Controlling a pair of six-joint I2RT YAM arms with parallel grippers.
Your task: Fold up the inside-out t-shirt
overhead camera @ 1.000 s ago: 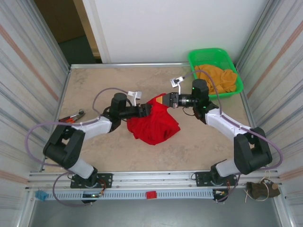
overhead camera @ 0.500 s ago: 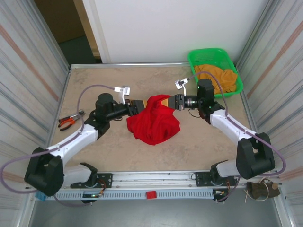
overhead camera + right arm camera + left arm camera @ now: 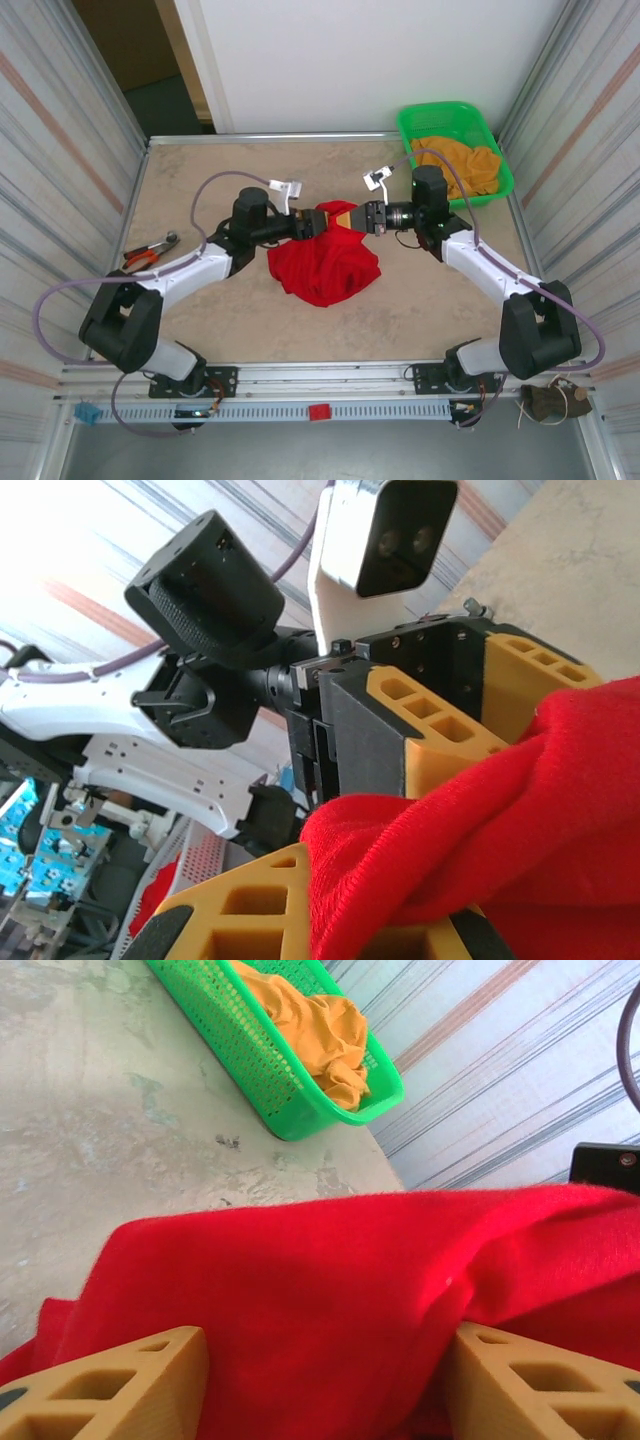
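The inside-out t-shirt [image 3: 325, 258] is a bright red bunched heap in the middle of the table, its top edge lifted between the two grippers. My right gripper [image 3: 352, 215] comes in from the right and is shut on a fold of the shirt [image 3: 470, 850], pinched between its yellow fingers [image 3: 250, 910]. My left gripper [image 3: 312, 226] meets the shirt from the left. Its fingers [image 3: 130, 1380] stand wide apart, with red cloth [image 3: 330, 1290] filling the gap between them. The left gripper's head [image 3: 440, 710] sits close in front of the right wrist camera.
A green basket [image 3: 492, 130] holding orange-yellow cloth [image 3: 468, 165] stands at the back right corner. Pliers with red handles [image 3: 150, 250] lie near the left edge. Striped walls close both sides. Bare tabletop lies in front of and behind the shirt.
The left arm drew back to the left, then came in again to the shirt's top left, its jaws spreading wider. The right gripper kept its hold and barely shifted.
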